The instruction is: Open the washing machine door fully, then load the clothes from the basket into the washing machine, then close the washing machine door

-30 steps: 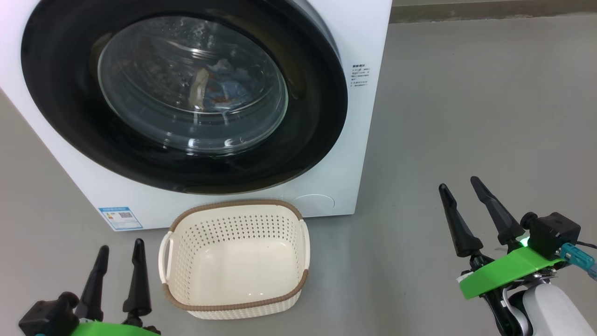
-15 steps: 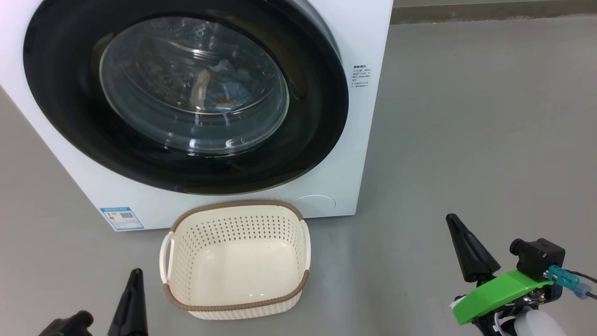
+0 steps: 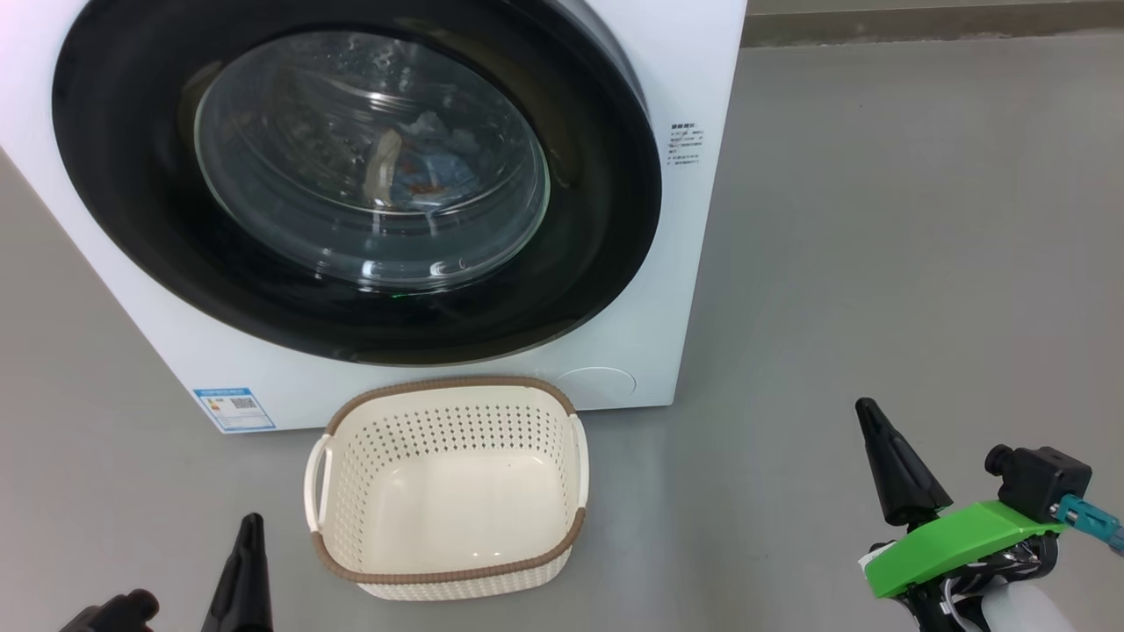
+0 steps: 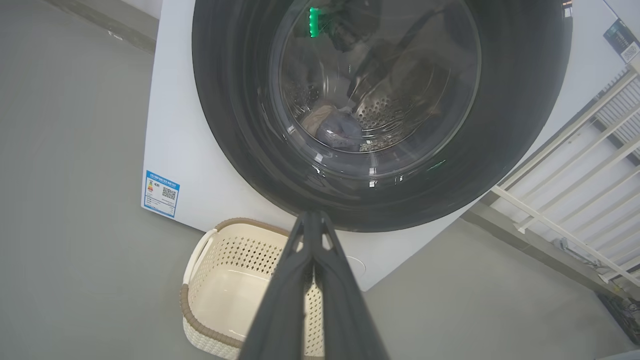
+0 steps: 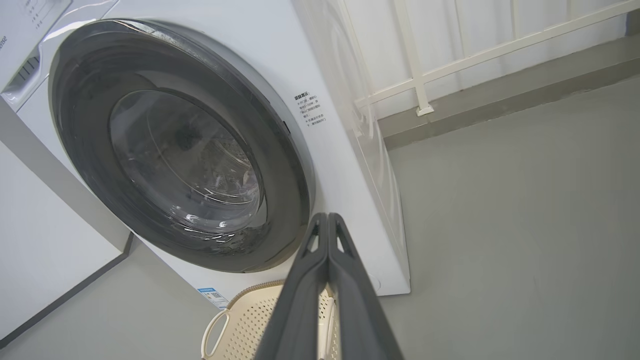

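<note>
Ahead of the left pincer [image 4: 311, 220], whose two dark fingers are pressed together and hold nothing, stands the washing machine [image 4: 175, 125], with the washing machine door [image 4: 235, 150] shut flat on its front. Just below the fingertips the basket [image 4: 235, 250] rests on the floor [image 4: 75, 225], and its bare cream bottom can be seen. Through the glass, this wrist view gives the perforated drum [image 4: 380, 112] and the clothes [image 4: 335, 130], a grey-blue and cream bundle lying low inside. In the head view they are a small blue and pale patch behind reflections.

The right pincer [image 5: 327, 220] is closed too, and it is empty. The door lies up and to the left of its fingertips. Its view adds the white side wall [image 5: 370, 140] of the machine and a white railing [image 5: 420, 60] further behind.

One second ago both pincers had their fingers spread apart, and now each pair is joined. Both sit lower in the head view than then, and the left one is cut by the bottom edge. The door, basket and clothes lie as before. The small shift of the whole picture comes from the camera.
</note>
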Motion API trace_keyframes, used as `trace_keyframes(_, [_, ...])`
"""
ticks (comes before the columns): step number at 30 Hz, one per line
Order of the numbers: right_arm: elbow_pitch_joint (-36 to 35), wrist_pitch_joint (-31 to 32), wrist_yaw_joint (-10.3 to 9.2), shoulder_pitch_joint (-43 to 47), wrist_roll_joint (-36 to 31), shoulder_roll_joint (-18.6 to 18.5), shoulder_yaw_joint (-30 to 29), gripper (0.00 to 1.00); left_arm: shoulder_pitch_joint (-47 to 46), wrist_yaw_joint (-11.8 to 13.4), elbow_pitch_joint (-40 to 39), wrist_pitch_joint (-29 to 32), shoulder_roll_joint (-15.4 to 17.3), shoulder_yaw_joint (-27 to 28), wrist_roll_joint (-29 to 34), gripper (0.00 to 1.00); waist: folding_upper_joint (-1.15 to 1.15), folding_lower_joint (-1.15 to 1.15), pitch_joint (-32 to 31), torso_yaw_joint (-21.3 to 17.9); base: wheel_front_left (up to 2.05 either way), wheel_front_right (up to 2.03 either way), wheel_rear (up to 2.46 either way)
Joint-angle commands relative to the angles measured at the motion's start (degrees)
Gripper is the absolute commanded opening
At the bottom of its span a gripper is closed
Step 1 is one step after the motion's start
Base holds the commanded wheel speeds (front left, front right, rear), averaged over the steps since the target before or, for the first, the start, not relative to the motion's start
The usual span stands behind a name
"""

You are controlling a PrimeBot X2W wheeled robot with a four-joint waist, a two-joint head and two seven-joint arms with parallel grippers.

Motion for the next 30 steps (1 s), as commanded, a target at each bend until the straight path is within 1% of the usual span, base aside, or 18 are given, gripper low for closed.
trace_keyframes(1, [-1.63,0.46,-0.02,-1.02,1.51,-0.2,-0.46,0.0,-2.33,0.05,-0.96,0.57,0.59,0.96,-1.42,0.0,0.0,-0.01,-0.02,0.04,0.0,0.0,0.0])
trace_keyframes(30, [-2.01,5.09,-0.04,0.06,17.32,1.76,-3.72,0.0,-4.11,0.02,0.44,5.35,0.36,2.77,-16.76,0.0,0.0,-0.01,-0.36,0.85,0.0,0.0,0.0])
